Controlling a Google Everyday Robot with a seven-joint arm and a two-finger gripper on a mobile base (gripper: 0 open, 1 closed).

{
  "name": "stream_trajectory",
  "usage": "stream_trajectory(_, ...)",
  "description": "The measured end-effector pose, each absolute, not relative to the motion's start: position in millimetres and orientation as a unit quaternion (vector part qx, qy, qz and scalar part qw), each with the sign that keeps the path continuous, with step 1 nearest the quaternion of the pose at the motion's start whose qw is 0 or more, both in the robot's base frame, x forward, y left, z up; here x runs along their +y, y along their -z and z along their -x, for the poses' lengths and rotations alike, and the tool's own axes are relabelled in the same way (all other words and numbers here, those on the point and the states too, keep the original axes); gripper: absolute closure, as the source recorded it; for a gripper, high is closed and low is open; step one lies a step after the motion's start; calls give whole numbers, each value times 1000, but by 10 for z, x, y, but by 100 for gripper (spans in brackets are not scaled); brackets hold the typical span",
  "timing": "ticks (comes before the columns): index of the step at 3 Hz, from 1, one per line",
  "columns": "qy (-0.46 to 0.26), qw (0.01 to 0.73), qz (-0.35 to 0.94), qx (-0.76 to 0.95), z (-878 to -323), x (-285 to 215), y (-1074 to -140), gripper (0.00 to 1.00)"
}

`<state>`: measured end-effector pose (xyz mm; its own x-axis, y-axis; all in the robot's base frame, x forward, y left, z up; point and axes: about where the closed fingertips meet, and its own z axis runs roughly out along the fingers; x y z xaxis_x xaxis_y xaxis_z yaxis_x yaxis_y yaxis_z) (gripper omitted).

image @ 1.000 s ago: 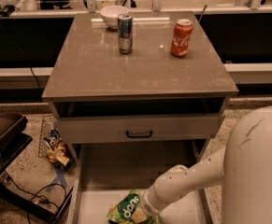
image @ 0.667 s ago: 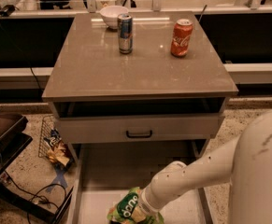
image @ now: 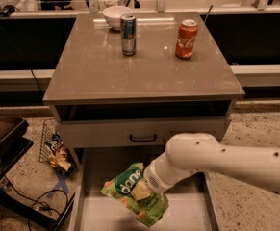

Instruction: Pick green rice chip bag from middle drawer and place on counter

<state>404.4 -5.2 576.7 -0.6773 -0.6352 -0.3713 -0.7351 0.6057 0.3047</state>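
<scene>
The green rice chip bag (image: 133, 194) is light green with white lettering and hangs tilted above the floor of the open middle drawer (image: 187, 211). My gripper (image: 141, 192) is shut on the bag at the end of the white arm (image: 211, 158), which reaches in from the right. One finger shows plainly against the bag. The grey-brown counter (image: 144, 73) lies above and behind, over the grey drawer front with a black handle (image: 143, 138).
On the counter stand a blue-silver can (image: 128, 34), a red can (image: 186, 32) and a white bowl (image: 116, 16) at the back. A wire basket with a yellow-and-blue wrapper (image: 57, 154), a dark tray (image: 0, 134) and cables lie on the floor at left.
The arm has risen and the bag has come up with it, from the drawer's front floor to a held position above it.
</scene>
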Motion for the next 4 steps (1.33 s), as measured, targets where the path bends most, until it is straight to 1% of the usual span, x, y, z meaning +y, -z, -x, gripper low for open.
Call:
stream_trajectory(1, -245, 113, 339, 901, -4194, -442, -6617, 100)
stream_trajectory(2, -260, 111, 325, 902, -4252, -680, -7024, 100)
stream_trajectory(3, -273, 137, 314, 899, -4363, -930, -7414, 100)
stream_trajectory(4, -273, 137, 314, 899, -4363, -929, -7414, 100)
